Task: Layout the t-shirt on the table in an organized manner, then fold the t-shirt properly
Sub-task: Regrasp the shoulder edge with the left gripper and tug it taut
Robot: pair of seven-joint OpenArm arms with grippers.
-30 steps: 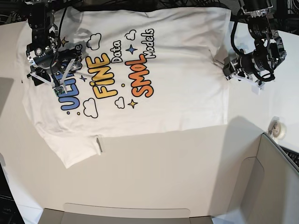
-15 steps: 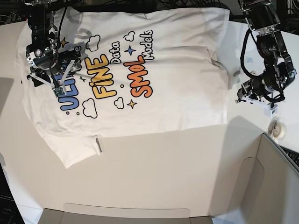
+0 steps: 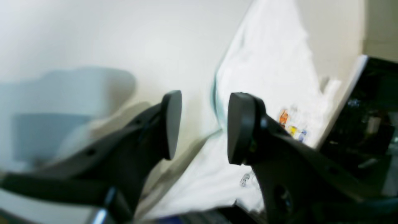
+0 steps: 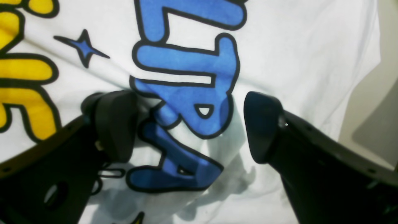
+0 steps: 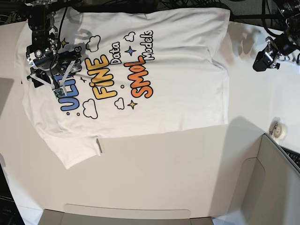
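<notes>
Item: my right tool [image 4: 189, 127], jaws wide, holding nothing, poised over the blue "ULTRA" lettering [image 4: 186, 87], toward the counter's left edge in the base view.

Item: the t-shirt [image 5: 154, 70], white, print up, spread flat against the counter's [image 5: 154, 178] far edge, one sleeve [image 5: 70, 150] angled nearward.

Item: my left tool [image 3: 200, 126], jaws part open, empty, above bare counter off the shirt's right side, near the right edge.

Item: grey-beige box panel [image 5: 276, 187], near right corner.

Left hand [image 3: 199, 126]: mine, raised off to the side, jaws parted with a clear gap, nothing between them.
Right hand [image 4: 189, 124]: mine, hovering over the shirt, jaws spread wide, empty.
</notes>
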